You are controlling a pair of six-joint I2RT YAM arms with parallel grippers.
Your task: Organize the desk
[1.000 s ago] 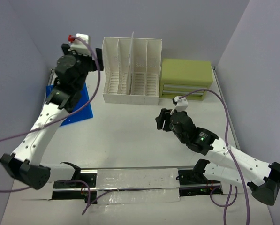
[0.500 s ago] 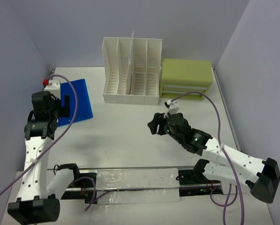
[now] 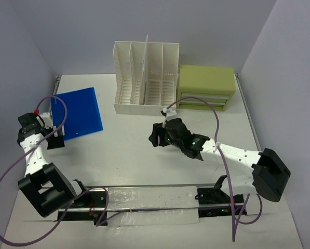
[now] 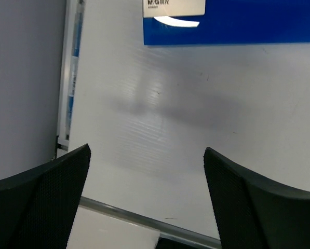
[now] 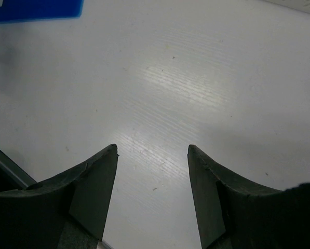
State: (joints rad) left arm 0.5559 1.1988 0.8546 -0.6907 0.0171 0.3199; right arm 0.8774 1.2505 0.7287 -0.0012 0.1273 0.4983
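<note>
The desk (image 3: 124, 151), a wide white tabletop with thin metal rails along its edges, fills the space in front of both arms and carries everything else. At its far side stands a white slotted file rack (image 3: 146, 83), and just to the right of it a green drawer box (image 3: 206, 87), the two touching or nearly so. A flat blue folder (image 3: 79, 111) lies on the left part of the desk, slightly askew. In the left wrist view its near edge bears a white label (image 4: 174, 7) cut off by the top of the frame; the letters "M&G" can be read on it, followed by small characters too fine to make out. The left arm is folded low over the left edge of the desk, and the left gripper (image 4: 147, 150) hangs above bare tabletop just short of the folder. Its jaws are spread very wide, with nothing between them. The metal edge rail (image 4: 70, 78) runs up the left side of that view. The right arm reaches toward the middle of the desk, and the right gripper (image 5: 152, 148) points at bare white surface, well apart from the rack and the drawer box. Its jaws stand partly apart and hold nothing; a corner of the folder shows at the upper left of its view.
</note>
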